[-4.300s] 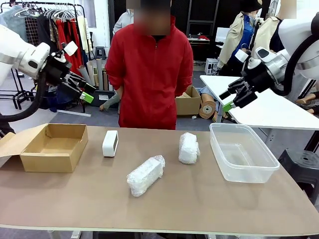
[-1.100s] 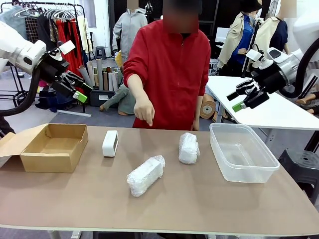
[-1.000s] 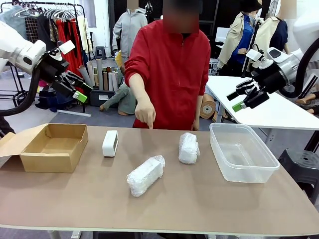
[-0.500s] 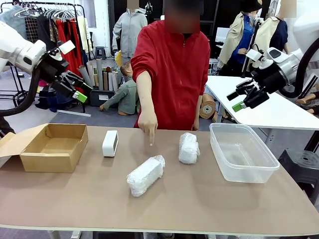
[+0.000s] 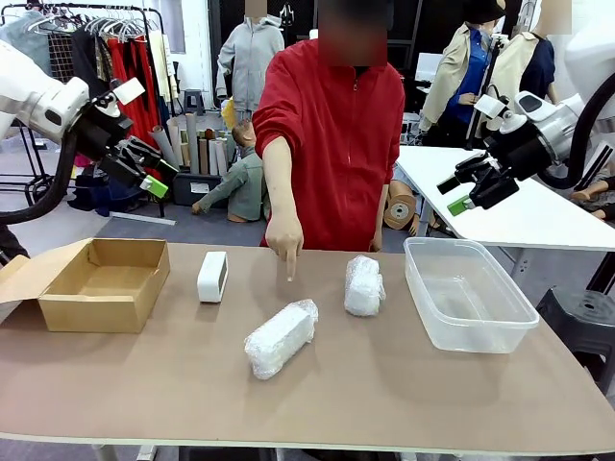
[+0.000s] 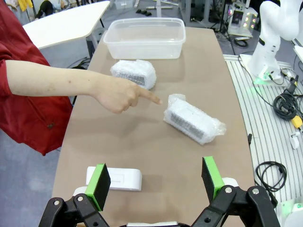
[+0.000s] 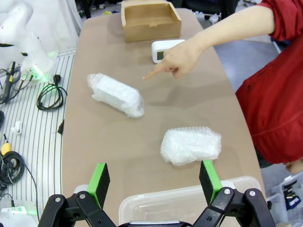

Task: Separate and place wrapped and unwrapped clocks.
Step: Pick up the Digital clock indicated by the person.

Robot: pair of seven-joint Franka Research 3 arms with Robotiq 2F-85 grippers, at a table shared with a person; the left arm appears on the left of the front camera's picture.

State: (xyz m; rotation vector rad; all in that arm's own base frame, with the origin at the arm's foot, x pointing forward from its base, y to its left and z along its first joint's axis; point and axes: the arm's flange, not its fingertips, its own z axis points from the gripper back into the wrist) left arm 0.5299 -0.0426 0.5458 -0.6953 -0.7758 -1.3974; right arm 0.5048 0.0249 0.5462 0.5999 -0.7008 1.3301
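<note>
- Front view, surroundings: the table [image 5: 384, 394] carries, from my left to my right, an open cardboard box [image 5: 58, 307], the unwrapped clock [image 5: 212, 277] resting on its long side, the centre bundle [image 5: 281, 338] lying at a slant, the tub-side bundle [image 5: 364, 285] and a clear plastic tub [image 5: 519, 331].
- The person's hand [image 5: 284, 235] reaches over the far edge, index finger pointing down between the unwrapped clock and the tub-side bundle, above the centre bundle. It touches none of them.
- Front view, arm pose: my left gripper [image 5: 159, 175] hangs high above the cardboard box, tilted down toward the table. My right gripper [image 5: 453, 195] hangs high beyond the plastic tub, tilted down to my left.
- Front view, fingers: both pairs are spread and hold nothing.
- Left wrist view: my left gripper [image 6: 155, 181] looks along the table. The unwrapped clock [image 6: 114, 178] lies just past one green pad [image 6: 98, 185], then the centre bundle [image 6: 193, 118], the tub-side bundle [image 6: 134, 72] and the plastic tub [image 6: 144, 38]. The person's hand [image 6: 118, 94] crosses from the side, pointing at the centre bundle. My fingers stand fully apart, with no contact.
- Right wrist view: my right gripper [image 7: 154, 182] sits over the plastic tub [image 7: 189, 203] rim. Beyond lie the tub-side bundle [image 7: 191, 145], the centre bundle [image 7: 115, 94], the unwrapped clock [image 7: 163, 48] and the cardboard box [image 7: 150, 19]. The person's hand [image 7: 177, 59] partly covers the clock. My fingers stand fully apart, empty.
</note>
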